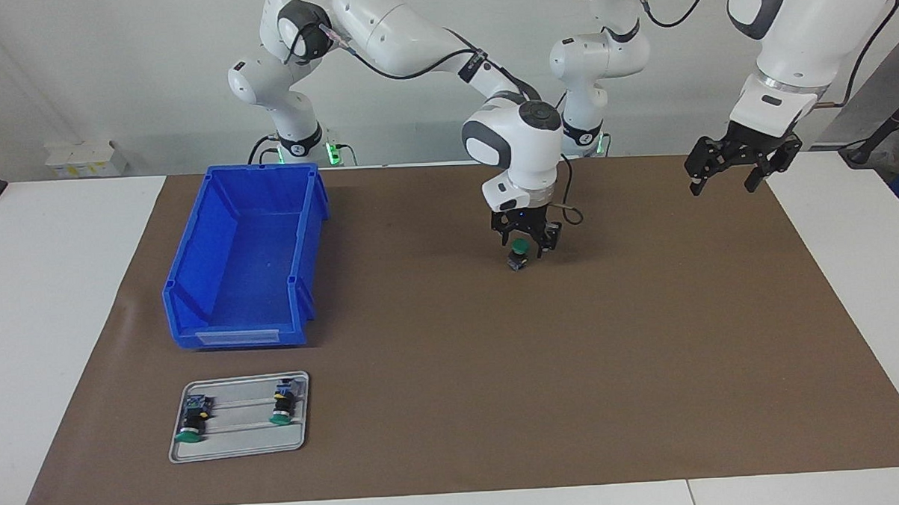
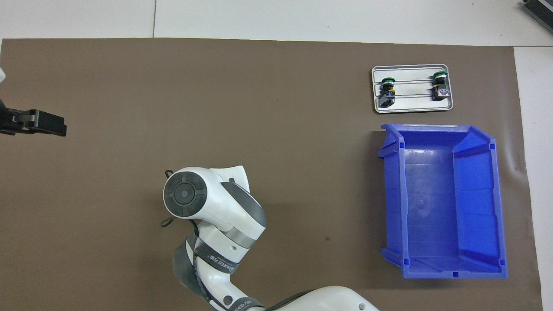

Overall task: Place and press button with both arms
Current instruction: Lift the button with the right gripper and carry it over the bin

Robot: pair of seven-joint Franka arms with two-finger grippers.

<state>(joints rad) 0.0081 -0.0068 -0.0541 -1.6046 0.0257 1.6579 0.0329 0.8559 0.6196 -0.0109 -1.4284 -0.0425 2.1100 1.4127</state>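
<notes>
Buttons, two spares [image 1: 195, 420], lie in a grey tray [image 1: 240, 453] at the right arm's end, farther from the robots than the empty blue bin [image 1: 244, 252], likely stock for later rounds. Over the mat's [image 1: 455, 402] middle, the right gripper [image 1: 525, 244] is closing over the green-capped button [image 1: 519, 251], low above the surface, apparently to pick it up. The left gripper [image 1: 742, 164] waits with fingers spread over the mat's edge, probably ready to press.
</notes>
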